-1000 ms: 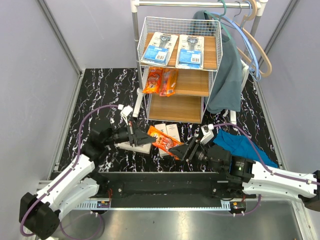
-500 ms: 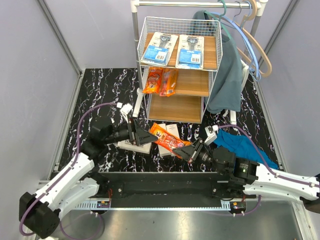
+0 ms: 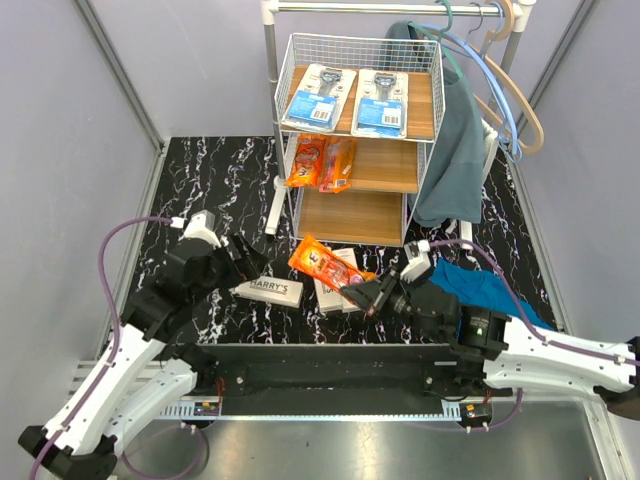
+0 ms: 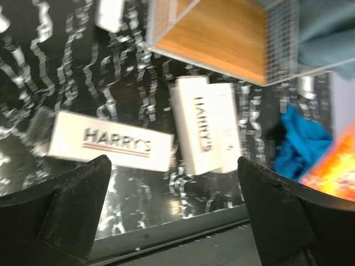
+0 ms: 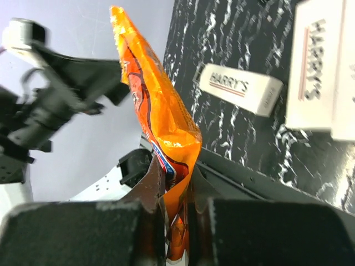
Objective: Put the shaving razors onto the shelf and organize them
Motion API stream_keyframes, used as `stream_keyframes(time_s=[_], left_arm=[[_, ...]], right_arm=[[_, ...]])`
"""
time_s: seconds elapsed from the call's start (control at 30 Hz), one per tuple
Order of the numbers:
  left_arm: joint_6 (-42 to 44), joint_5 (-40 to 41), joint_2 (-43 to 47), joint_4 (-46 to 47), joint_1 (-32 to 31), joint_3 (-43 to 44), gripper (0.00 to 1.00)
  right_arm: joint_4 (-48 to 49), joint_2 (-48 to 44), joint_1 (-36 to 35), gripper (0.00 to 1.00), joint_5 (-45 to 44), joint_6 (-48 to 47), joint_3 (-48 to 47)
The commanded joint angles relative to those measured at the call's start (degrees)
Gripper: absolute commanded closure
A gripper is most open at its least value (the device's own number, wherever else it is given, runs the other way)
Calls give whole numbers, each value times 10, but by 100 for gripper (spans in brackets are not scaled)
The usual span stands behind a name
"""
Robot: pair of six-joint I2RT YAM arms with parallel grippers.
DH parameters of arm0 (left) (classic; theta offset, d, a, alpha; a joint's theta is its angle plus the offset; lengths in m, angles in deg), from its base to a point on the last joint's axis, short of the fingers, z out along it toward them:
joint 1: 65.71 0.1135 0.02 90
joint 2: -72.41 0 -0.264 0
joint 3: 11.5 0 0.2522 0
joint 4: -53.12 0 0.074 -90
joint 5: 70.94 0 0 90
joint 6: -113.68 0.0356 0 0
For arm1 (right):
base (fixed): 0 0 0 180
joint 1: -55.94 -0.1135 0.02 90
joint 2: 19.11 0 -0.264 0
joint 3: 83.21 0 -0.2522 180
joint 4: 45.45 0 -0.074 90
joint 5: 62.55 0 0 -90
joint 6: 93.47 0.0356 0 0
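We have right gripper (image 5: 175, 191) clamped on an orange bag (image 3: 318, 262) raised over the paired HARRY'S boxes (image 3: 330, 298) near of the shelf (image 3: 350, 215), left gripper (image 4: 173, 166) wide above the lone HARRY'S box (image 3: 270, 291).

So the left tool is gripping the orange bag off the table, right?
No: the right tool is gripping the orange bag off the table, as the right wrist view shows. The left tool is open, holding nothing.
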Motion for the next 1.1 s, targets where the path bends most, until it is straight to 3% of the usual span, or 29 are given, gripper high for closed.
stream_keyframes(time_s=[0.0, 0.1, 0.3, 0.57, 1.07], left_arm=[[-4, 29, -15, -25, 0, -32, 1], [-4, 16, -9, -11, 0, -47, 1], [8, 4, -4, -11, 0, -52, 1], [4, -1, -1, -9, 0, -67, 1], [-5, -15, 12, -1, 0, -93, 1]], right_arm=[[-1, 70, 35, 100, 8, -65, -116], [-22, 141, 85, 100, 114, -94, -191], [-23, 170, 143, 100, 122, -97, -251], [-42, 157, 223, 100, 36, -47, -261], [-22, 199, 250, 100, -167, 17, -275]])
